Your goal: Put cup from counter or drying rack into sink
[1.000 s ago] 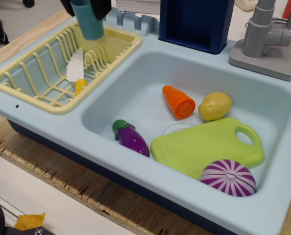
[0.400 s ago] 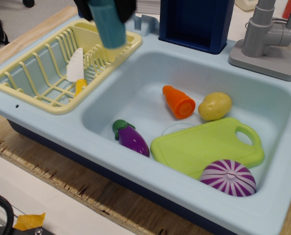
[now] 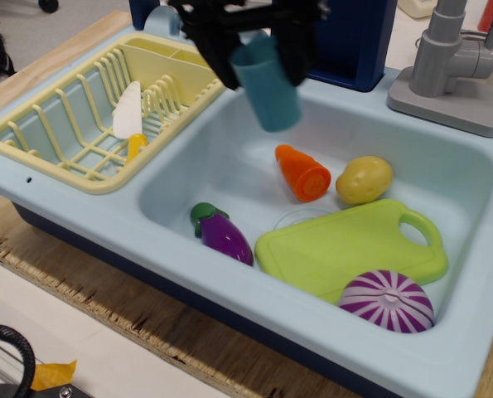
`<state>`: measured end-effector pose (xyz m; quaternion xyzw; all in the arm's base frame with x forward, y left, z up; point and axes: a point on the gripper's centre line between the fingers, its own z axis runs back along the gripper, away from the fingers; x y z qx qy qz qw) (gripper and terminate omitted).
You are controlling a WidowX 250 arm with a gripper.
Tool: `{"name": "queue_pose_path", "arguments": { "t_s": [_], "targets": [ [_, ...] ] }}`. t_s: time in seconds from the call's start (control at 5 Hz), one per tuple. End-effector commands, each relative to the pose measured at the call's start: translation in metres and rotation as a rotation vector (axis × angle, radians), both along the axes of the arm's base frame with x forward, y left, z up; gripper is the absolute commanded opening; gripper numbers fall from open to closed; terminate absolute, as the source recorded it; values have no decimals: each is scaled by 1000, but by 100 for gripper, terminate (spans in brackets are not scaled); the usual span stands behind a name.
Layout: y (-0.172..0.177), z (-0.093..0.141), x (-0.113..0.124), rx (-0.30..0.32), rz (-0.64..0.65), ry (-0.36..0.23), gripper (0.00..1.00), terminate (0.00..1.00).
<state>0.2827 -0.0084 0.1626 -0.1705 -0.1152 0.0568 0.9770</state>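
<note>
My black gripper [image 3: 258, 46] comes in from the top and is shut on the teal-blue cup [image 3: 268, 91], holding it upright in the air over the back left part of the light-blue sink [image 3: 221, 149]. The cup hangs above the basin floor, just behind the toy carrot [image 3: 302, 172]. The pale yellow drying rack [image 3: 72, 124] stands to the left on the light-blue counter [image 3: 80, 207]; it holds a toy knife [image 3: 129, 116].
In the sink lie a purple eggplant [image 3: 224, 233], a potato [image 3: 364, 179], a green cutting board [image 3: 350, 246] and a purple onion half [image 3: 386, 300]. A grey faucet [image 3: 453, 66] stands back right, a dark navy box [image 3: 350, 41] behind the sink.
The gripper has carried the cup rightward and down, from above the rack's back corner to over the sink basin.
</note>
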Motion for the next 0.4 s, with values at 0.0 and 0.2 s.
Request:
{"name": "queue_pose_path", "arguments": {
  "t_s": [0.0,0.2],
  "targets": [
    [-8,-2,4,-44,-30,-9,100,0],
    [-8,-2,4,-44,-30,-9,100,100]
  ]
}}
